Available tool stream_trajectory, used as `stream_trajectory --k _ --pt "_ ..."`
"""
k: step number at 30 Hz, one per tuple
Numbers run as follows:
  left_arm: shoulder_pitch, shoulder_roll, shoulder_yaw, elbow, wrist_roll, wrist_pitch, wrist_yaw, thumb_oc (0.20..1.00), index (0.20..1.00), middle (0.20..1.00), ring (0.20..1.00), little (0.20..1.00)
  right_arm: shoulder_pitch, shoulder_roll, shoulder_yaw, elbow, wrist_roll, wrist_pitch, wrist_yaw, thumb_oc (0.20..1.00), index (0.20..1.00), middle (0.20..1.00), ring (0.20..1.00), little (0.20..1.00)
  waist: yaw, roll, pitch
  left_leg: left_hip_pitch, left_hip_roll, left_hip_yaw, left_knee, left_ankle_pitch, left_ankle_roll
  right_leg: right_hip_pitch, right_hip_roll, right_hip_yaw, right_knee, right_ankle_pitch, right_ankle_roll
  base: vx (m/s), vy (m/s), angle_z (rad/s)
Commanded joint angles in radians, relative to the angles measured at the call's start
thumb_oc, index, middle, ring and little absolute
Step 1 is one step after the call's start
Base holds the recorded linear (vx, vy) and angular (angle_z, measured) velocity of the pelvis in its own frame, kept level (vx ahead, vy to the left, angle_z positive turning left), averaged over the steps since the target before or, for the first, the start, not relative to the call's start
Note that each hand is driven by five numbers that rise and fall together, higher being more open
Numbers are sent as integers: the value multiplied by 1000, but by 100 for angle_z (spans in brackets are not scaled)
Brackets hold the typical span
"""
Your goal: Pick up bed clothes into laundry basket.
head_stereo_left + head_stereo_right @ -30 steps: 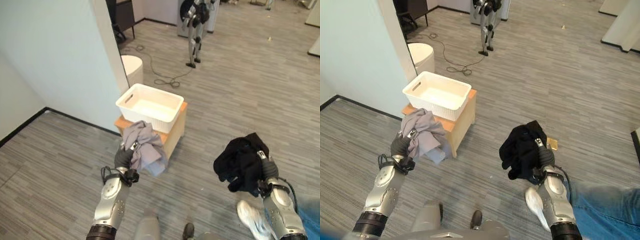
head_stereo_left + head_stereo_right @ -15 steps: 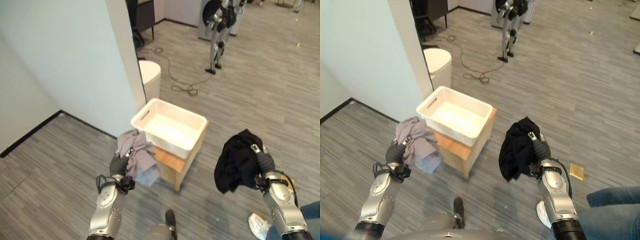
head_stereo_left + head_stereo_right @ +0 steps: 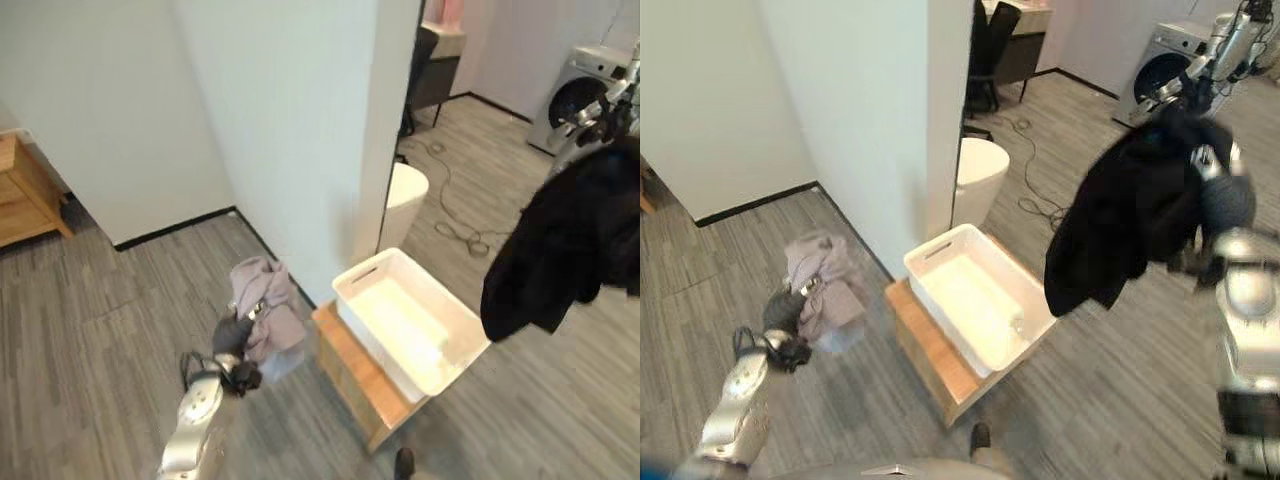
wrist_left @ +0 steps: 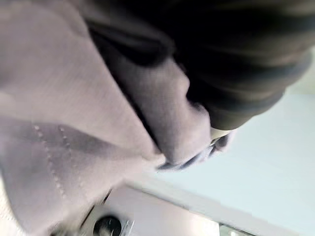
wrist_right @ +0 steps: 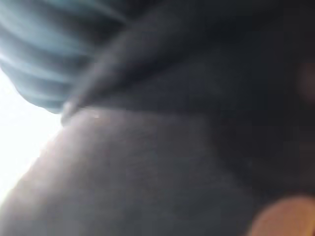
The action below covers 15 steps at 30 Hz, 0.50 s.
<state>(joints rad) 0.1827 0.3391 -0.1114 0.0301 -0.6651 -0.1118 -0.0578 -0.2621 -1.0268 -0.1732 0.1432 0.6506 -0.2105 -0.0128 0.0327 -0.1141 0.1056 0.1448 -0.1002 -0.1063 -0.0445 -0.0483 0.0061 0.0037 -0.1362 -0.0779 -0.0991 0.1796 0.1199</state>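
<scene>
Right robot hand (image 3: pixel 1225 205) clutching black garment (image 3: pixel 1130 215) above white laundry basket (image 3: pixel 975 310) on wooden surface (image 3: pixel 930 355), left robot hand (image 3: pixel 785 312) gripping grey clothes (image 3: pixel 825 290) beside basket, near white wall (image 3: pixel 850 100)

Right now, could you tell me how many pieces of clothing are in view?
2: a grey garment gripped in the left hand, and a black garment held by the right hand. The basket looks empty.

— Where are the head cameras?
— High up, both looking down; they share the white laundry basket (image 3: pixel 410 335) on its wooden stand (image 3: pixel 930 362).
— And the wrists?
— Pressed right in: left against grey cloth (image 4: pixel 74 123), right against black cloth (image 5: pixel 172 162).
</scene>
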Motion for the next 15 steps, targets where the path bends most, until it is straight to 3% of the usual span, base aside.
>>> stream_trajectory --k 1,2,6,9,15 --pt "-53 67 -82 -152 -100 -38 -73 200 200 200 200 200 -338 -124 194 196 115 -17 13 200 200 200 200 200 38 -17 -13 -84 109 81 -19 59 -34 7 28 -13 62 -109 16 9 -123 27" --pt "-59 81 -101 -161 -109 -38 -76 200 200 200 200 200 -411 -103 262 270 206 -2 37 200 200 200 200 200 50 -23 -5 -87 114 73 -19 63 -38 8 34 -22 56 -110 10 46 -101 17" --pt "-64 119 -123 -170 -124 -30 -73 200 200 200 200 200 -662 -65 494 434 225 44 54 200 200 200 200 200 57 -26 12 -91 129 52 -29 68 -51 24 59 -44 29 -117 -2 13 -87 9" --pt "-65 129 -126 -168 -130 -31 -56 200 200 200 200 200 -745 6 585 429 184 60 51 200 200 200 200 200 61 -25 27 -110 140 41 -30 79 -58 15 75 -53 21 -118 -10 -18 -51 4" --pt "-65 131 -142 -165 -133 -30 -47 200 200 200 200 200 -776 0 639 398 160 66 54 200 200 200 200 200 61 -26 39 -130 145 32 -30 88 -63 2 88 -60 15 -122 -16 -24 -11 8"
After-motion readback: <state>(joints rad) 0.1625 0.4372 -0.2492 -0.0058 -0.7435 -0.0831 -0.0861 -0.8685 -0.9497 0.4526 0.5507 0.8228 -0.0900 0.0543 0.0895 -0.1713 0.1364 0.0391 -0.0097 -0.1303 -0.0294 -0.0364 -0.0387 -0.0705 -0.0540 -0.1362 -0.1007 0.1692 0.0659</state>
